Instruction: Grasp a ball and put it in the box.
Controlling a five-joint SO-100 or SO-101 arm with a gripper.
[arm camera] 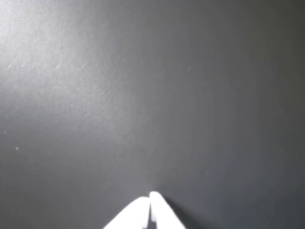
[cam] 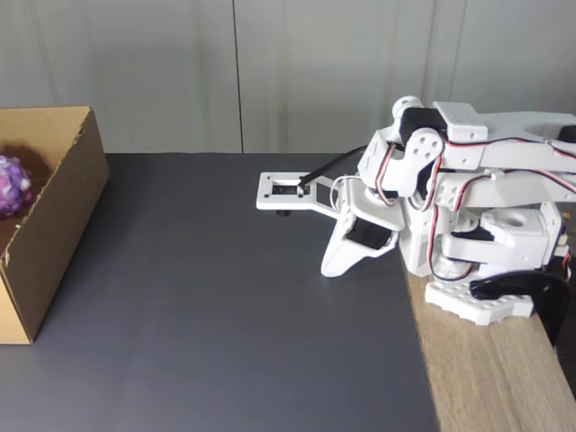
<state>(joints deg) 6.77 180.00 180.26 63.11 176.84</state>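
Task apparently done: the ball (cam: 13,185) sits inside the box (cam: 56,225) at the mat's (cam: 225,315) left edge, the gripper (arm camera: 150,196) folded away with jaws pressed together.

one ball (cam: 13,184), knobbly and mottled purple, pink and white, sits inside the box in the fixed view. one box (cam: 54,225), brown corrugated cardboard, stands at the left edge of that view. one robot arm (cam: 450,189), white with black servos, is folded up at the right. one hand (cam: 335,266) on that arm, with two fingers; in the wrist view the two white fingertips (arm camera: 155,200) meet at the bottom edge. one dark grey mat (cam: 234,315) covers most of the surface. one wooden desk (cam: 495,378) shows bare at the lower right. one black clamp (cam: 526,292) grips the arm's base.
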